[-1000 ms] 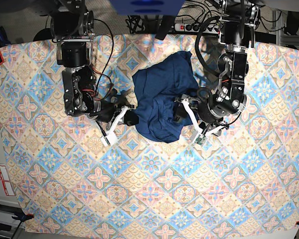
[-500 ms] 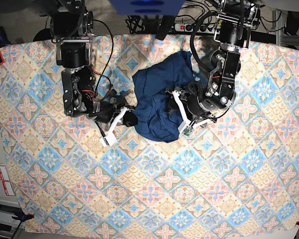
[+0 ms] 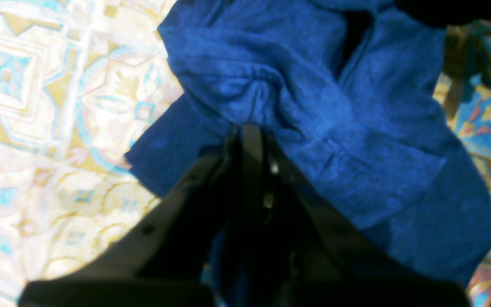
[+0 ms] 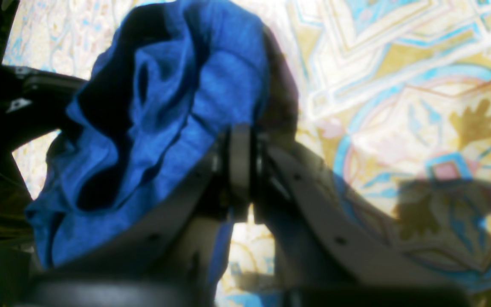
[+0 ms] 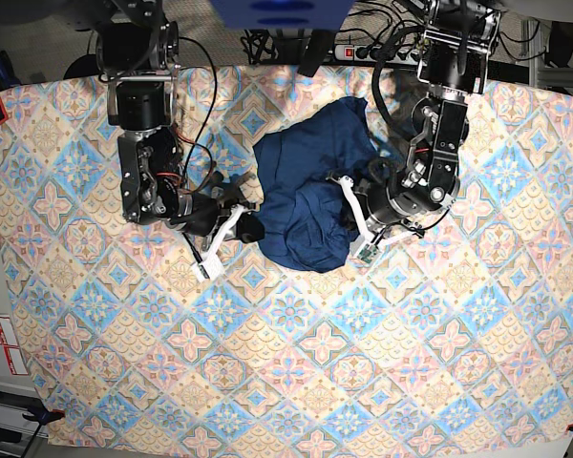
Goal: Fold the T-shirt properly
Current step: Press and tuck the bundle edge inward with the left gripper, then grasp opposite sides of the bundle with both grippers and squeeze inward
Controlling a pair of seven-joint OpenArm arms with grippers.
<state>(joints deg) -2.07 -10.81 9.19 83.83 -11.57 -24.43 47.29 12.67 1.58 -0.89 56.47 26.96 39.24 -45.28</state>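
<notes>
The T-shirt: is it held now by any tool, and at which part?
Both tools are shut on the T-shirt: the left tool pinches a gathered fold, the right tool grips its edge.

- L arm comes down from top edge on base view's right, elbow bent; left gripper point(image 5: 349, 221) w/ fingers pressed together, pinching cloth.
- R arm on view's left, wrist low, angled inward; right gripper point(image 5: 231, 232) clamped tight, fingers point(image 4: 240, 153) meeting.
</notes>
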